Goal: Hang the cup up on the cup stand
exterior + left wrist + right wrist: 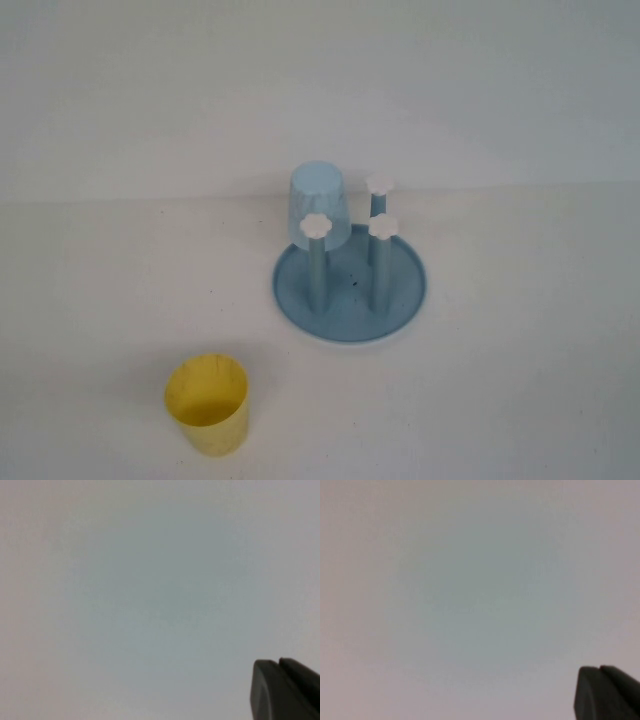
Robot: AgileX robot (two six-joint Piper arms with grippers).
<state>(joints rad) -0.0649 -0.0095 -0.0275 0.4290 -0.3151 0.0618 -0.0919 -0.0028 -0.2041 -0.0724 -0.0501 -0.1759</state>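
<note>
High view: the yellow cup [208, 403] stands upright on the white table [90, 290], mouth up, near the front and towards the robot's left, well apart from the cup stand [351, 290], which sits near the middle, a little right of it and farther back. The stand's round blue base carries upright pegs with white flower caps; three caps show bare, and a light blue cup [319, 206] hangs upside down over the back-left peg. Neither arm nor claw enters this view, so the yellow cup is untouched and free. Judged from this, the task has not begun in earnest: reach, grasp, lift, turn over and lower onto a free peg are all left. Left wrist view: only blank pale surface, with the dark tip of the left gripper [285, 690] at the frame's corner, its two fingers pressed together, closed on nothing; cup and stand are absent here, so this claw looks parked away from both. Right wrist view: much the same, bare surface and the right gripper [606, 692] at the corner, likewise closed and empty, no task thing in sight. The cup lies nearer the left arm's side, so that claw seems the likelier to fetch it
</note>
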